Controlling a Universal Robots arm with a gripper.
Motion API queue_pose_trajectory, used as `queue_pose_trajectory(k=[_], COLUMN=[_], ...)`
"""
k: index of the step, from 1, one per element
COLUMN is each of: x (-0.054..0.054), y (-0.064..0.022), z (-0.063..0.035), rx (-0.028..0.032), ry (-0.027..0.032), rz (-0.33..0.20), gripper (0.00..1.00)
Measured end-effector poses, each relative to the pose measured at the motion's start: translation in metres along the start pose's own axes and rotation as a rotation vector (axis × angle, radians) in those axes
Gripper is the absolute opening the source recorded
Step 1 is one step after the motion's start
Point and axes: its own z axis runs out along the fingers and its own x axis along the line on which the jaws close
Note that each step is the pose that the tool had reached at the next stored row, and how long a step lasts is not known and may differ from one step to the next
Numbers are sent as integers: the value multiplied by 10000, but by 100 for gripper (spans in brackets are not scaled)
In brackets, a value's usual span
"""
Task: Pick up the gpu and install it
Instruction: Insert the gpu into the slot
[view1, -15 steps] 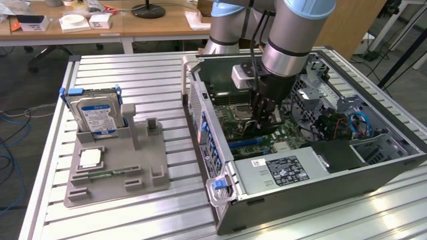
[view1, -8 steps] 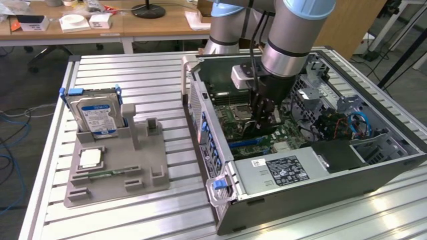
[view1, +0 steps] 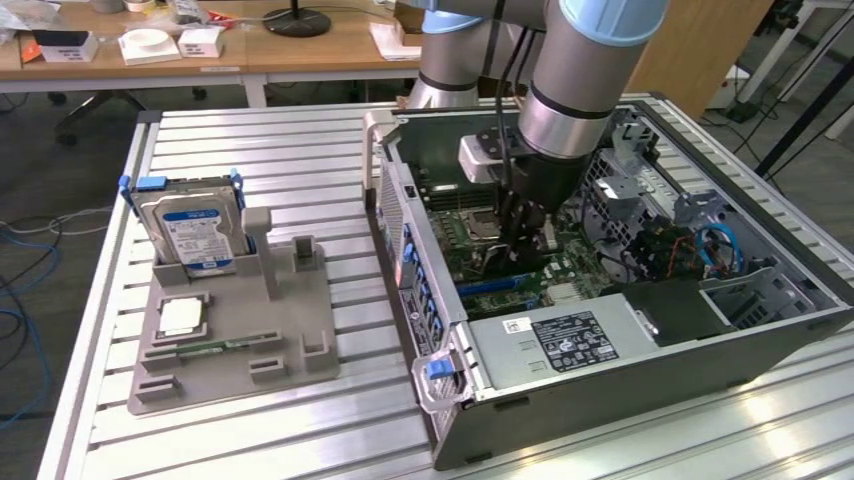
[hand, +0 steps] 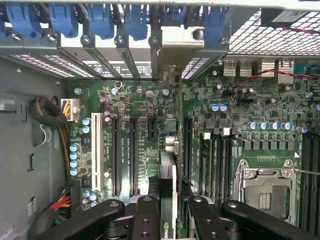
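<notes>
Gripper (hand: 169, 220): right up close in the wrist view, black fingers (hand: 146, 220) clamped on the gpu (hand: 168, 195), 1 finger pair each side of the card.
Gpu: held edge-on between the fingers, down inside the case (view1: 641, 350) above the motherboard (hand: 130, 105); a thin dark strip with a green edge from this angle.
Gpu axis: long axis runs parallel to the slots (hand: 116, 155), pointing from the gripper toward the rear bracket bays (hand: 165, 55).
Gpu end: its far end sits in line with the open silver bay among the blue clips (hand: 135, 20).
Wrist view extras: 1 white slot (hand: 98, 150) and several black ones beside the card, CPU socket (hand: 265, 187) off to the other side, a yellow-black cable bundle (hand: 47, 112) by the case wall.
Exterior view, near: grey fixture (view1: 234, 340) on the slatted table (view1: 240, 140), on the exterior view's left, a hard drive (view1: 194, 225) standing upright in it, a small chip (view1: 180, 315) lying flat.
Exterior view, middle: open case beside the fixture, power supply (view1: 574, 345) at its near end, arm (view1: 574, 90) plunging straight down into the case centre.
Exterior view limit: gripper (view1: 525, 245) is deep among the boards; the card itself is too dark to pick out there.
Far: wooden desks (view1: 307, 50) with white boxes (view1: 147, 45) and a black stand base.
</notes>
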Motion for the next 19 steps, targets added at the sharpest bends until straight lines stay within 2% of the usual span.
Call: queue_pose_trajectory(k=[9,19], x=[2,3], y=[24,42], z=[75,89], rx=[0,5], ry=[1,0], rz=[2,-1], gripper=[27,27])
